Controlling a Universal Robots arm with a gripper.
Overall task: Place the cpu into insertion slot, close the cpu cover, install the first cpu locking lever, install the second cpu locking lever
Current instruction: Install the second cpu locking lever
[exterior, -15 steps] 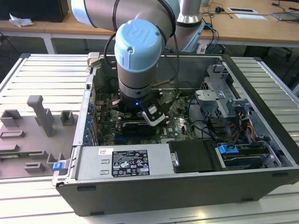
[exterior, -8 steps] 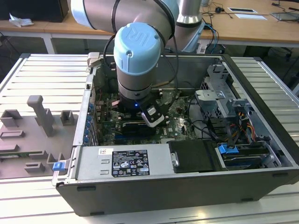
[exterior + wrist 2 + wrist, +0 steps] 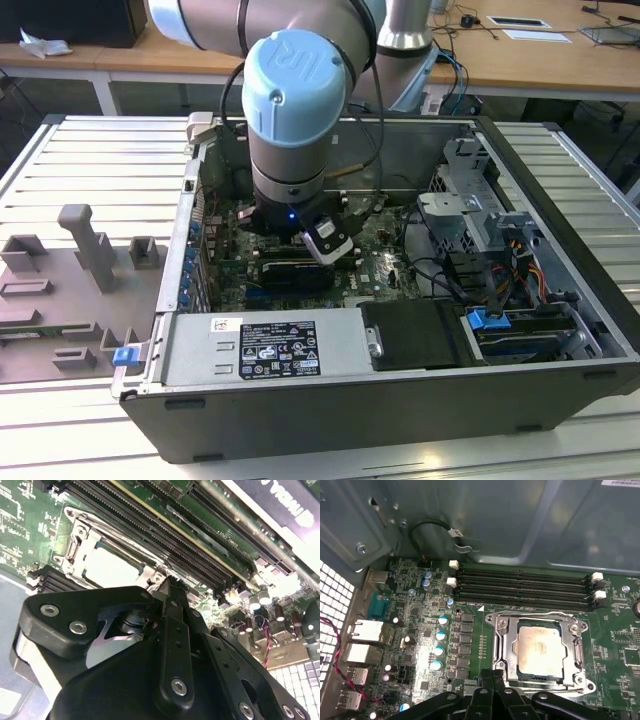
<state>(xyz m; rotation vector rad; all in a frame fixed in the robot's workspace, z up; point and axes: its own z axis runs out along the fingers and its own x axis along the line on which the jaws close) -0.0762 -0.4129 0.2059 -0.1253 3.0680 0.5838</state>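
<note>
The cpu (image 3: pixel 538 651) sits in the insertion slot (image 3: pixel 502 652) on the green motherboard (image 3: pixel 415 645), with the cpu cover (image 3: pixel 540 617) closed over it (pale top showing through the cut-out). The gripper (image 3: pixel 492 677) hovers at the slot's edge, jaws together, holding nothing.

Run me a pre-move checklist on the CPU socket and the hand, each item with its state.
1. CPU seated in the insertion slot: ok, flat, square to the rim.
2. CPU cover down over the chip: ok, frame lies around its edges.
3. Locking levers latched: cannot tell.
4. Hand position: ok, at the socket's edge in the first wrist view.
5. Hand empty: ok.
6. Memory slots beside the socket unobstructed: ok.
</note>
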